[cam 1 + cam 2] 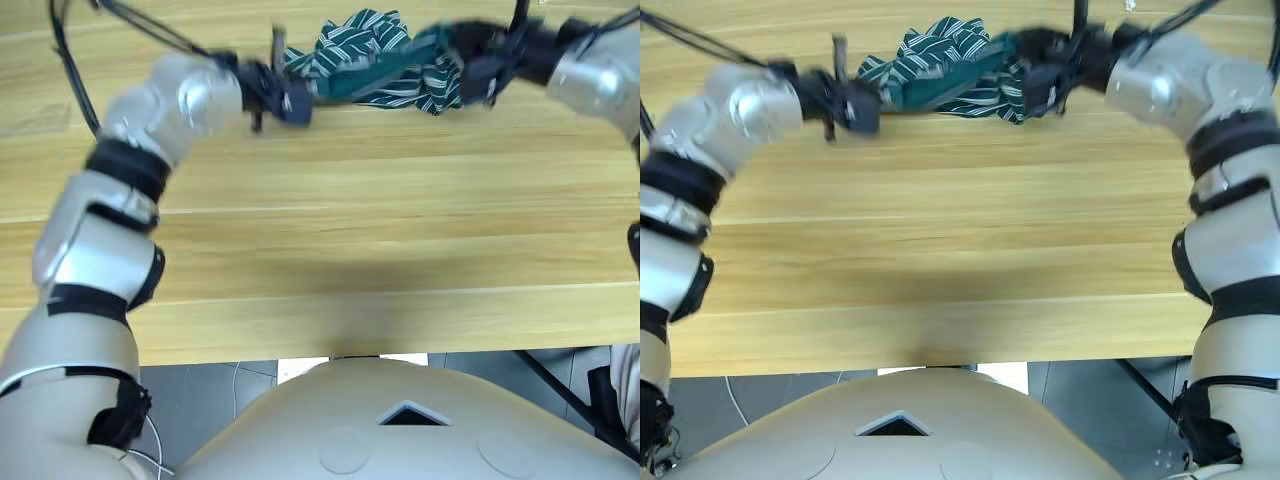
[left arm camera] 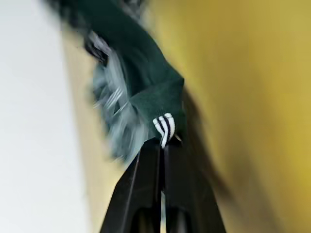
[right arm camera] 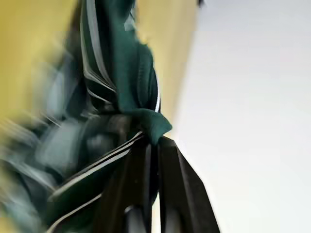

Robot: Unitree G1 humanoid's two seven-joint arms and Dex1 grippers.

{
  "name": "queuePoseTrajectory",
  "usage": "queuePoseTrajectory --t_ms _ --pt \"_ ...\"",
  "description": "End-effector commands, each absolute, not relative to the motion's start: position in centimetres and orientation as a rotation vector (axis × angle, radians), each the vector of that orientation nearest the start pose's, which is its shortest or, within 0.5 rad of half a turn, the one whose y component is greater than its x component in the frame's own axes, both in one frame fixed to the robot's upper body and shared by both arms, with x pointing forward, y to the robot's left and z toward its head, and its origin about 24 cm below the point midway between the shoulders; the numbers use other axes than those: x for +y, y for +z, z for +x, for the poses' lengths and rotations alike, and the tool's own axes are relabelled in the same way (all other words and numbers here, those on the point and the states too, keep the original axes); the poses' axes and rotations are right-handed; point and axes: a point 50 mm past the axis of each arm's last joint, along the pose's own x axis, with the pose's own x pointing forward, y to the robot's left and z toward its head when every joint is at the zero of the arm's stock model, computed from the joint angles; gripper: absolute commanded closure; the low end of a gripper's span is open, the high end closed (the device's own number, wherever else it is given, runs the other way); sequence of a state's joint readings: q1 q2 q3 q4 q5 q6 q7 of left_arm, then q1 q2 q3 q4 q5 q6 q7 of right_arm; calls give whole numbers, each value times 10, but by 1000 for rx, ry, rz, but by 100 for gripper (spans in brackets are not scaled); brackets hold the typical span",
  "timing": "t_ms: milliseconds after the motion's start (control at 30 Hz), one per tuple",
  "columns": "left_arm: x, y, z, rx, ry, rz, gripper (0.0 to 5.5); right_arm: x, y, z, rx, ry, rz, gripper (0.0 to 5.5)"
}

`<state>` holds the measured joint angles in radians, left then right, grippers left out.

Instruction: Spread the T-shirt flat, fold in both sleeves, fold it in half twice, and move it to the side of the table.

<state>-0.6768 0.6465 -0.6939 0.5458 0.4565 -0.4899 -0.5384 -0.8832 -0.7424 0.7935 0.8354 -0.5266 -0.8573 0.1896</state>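
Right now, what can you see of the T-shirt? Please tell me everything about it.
The T-shirt is dark green with thin white stripes, and it looks like soft knit cloth. It is not spread out: it is a crumpled bunch at the far part of the wooden table, held between the two arms. The left claw is shut on a striped edge at one end; the right claw is shut on a green fold at the other.

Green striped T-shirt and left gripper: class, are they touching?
Touching. The left wrist view shows the left gripper shut on a fold of the green striped T-shirt.
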Motion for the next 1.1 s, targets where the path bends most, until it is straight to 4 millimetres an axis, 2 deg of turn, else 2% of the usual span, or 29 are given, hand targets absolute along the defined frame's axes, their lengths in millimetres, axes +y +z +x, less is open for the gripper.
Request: queuePoseTrajectory --t_ms 33,133,233,333,433,500,600,700,733,833,967,1100 --pt "142 115 238 -188 -1291 1391 550 -170 129 256 -302 1378 -1273 549" --pt "148 144 227 -222 -1232 1467 550 -167 140 237 -286 1437 -1224 549" --pt "147 155 197 -185 -1300 1486 550 -170 121 205 -139 1614 -1165 549" --pt "146 136 164 -69 -1459 1449 550 -170 98 178 -5 1741 -1057 549" --pt "149 117 134 89 -1609 1348 550 -168 86 158 92 1819 -959 549" --pt "152 106 120 171 -1660 1286 550 -168 81 151 139 1842 -923 549" --pt "154 90 101 272 -1732 1211 491 -170 76 148 190 1828 -891 550" --pt "160 86 102 307 -1729 1251 456 -169 72 144 217 1811 -832 550" --pt "160 86 104 303 -1718 1264 436 -167 72 145 215 1794 -817 515" --pt "157 88 106 277 -1706 1250 391 -166 72 143 248 1792 -757 465" --pt "153 95 103 262 -1731 1177 319 -169 80 128 349 1902 -596 387" --pt "156 105 105 315 -1761 1067 256 -173 88 128 368 1950 -513 377"
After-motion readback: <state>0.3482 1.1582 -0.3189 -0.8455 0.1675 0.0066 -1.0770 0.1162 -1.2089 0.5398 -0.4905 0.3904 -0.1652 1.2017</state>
